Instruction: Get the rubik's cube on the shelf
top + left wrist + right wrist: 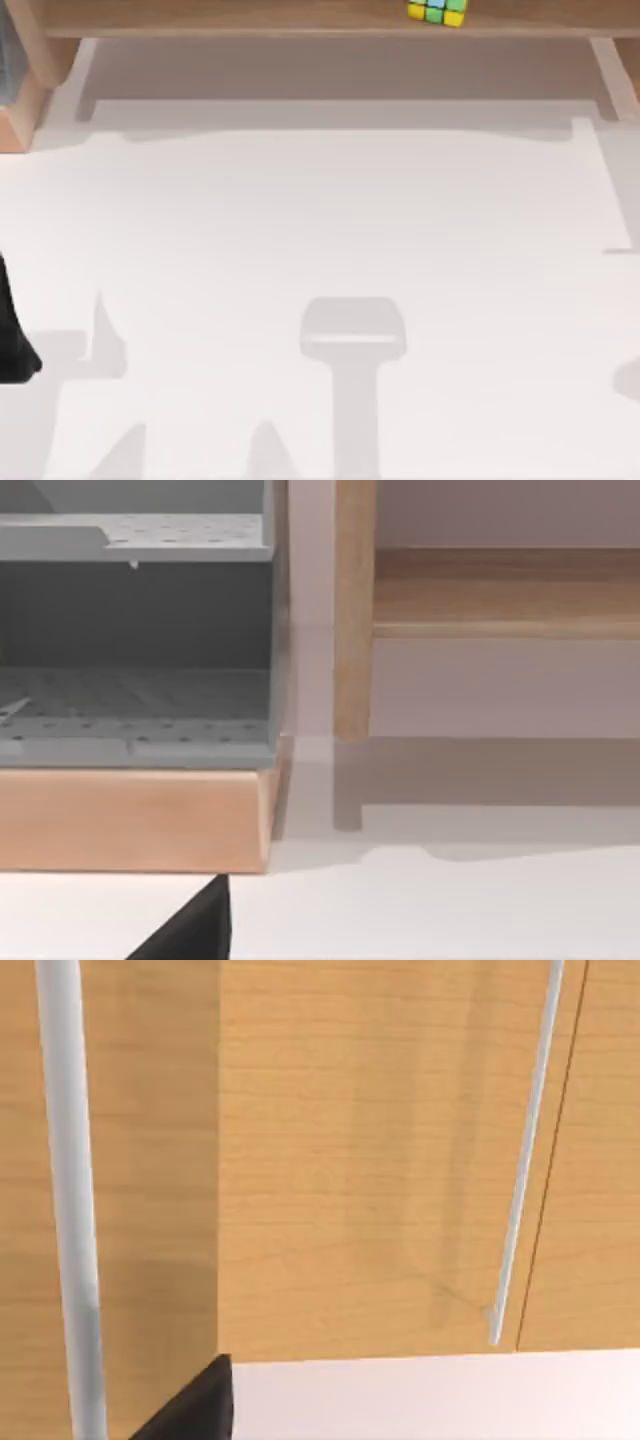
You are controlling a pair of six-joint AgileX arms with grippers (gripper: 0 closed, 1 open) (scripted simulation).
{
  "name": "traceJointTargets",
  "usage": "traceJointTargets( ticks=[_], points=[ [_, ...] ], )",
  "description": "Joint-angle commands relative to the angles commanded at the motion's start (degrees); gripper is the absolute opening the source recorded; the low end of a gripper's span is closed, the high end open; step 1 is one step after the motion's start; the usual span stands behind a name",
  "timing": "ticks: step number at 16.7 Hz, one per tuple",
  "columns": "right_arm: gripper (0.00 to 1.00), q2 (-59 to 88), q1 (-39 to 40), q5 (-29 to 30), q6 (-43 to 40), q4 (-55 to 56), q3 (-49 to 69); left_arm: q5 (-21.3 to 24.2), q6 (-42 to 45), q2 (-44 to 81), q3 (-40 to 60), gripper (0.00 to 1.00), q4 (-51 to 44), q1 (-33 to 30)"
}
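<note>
Sitting on the shelf (250,15) at the far edge of the top view is one cube (437,11), right of centre, partly cut off by the frame. Its visible tiles are yellow, green and light blue in a grid, and it looks tiny against the board. One shelf: a long light-brown board across the width, with pale side supports, one at each end (612,75). The cube rests on the board, touching nothing else.

One white table (320,250) lies below, bare apart from shadows. At the top view's left edge a black part of the left arm (12,340) shows, well apart from the cube and nearer the camera side; whether its fingers are parted or closed cannot be told. In the left wrist view a black finger tip (190,930) shows low in frame, facing one shelf support (352,610) and one grey rack (135,630) on a wooden base. The right wrist view shows a black finger tip (195,1405) before wooden panels (350,1160) with two pale rods; finger state cannot be told.
</note>
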Motion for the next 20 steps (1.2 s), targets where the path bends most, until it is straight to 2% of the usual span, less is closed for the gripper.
traceJointTargets(
  ticks=[4, 8, 19, 20],
  points=[
    [1.0, 5.86, -3.03, -1.91, -3.47, -4.14, -0.95, 0.0, 0.0, 0.0, 0.0, 1.0, 0.0, 0.0],
    [1.0, 5.96, -3.08, -1.92, -3.55, -4.21, -0.93, 0.0, 0.0, 0.0, 0.0, 1.0, 0.0, 0.0],
    [1.0, 7.41, 0.29, 1.47, -3.62, -7.37, 3.58, 0.0, 0.0, 0.0, 0.0, 1.0, 0.0, 0.0],
    [0.92, 7.41, 0.29, 1.47, -3.62, -7.37, 3.58, 0.0, 0.0, 0.0, 0.0, 1.0, 0.0, 0.0]
  ],
)
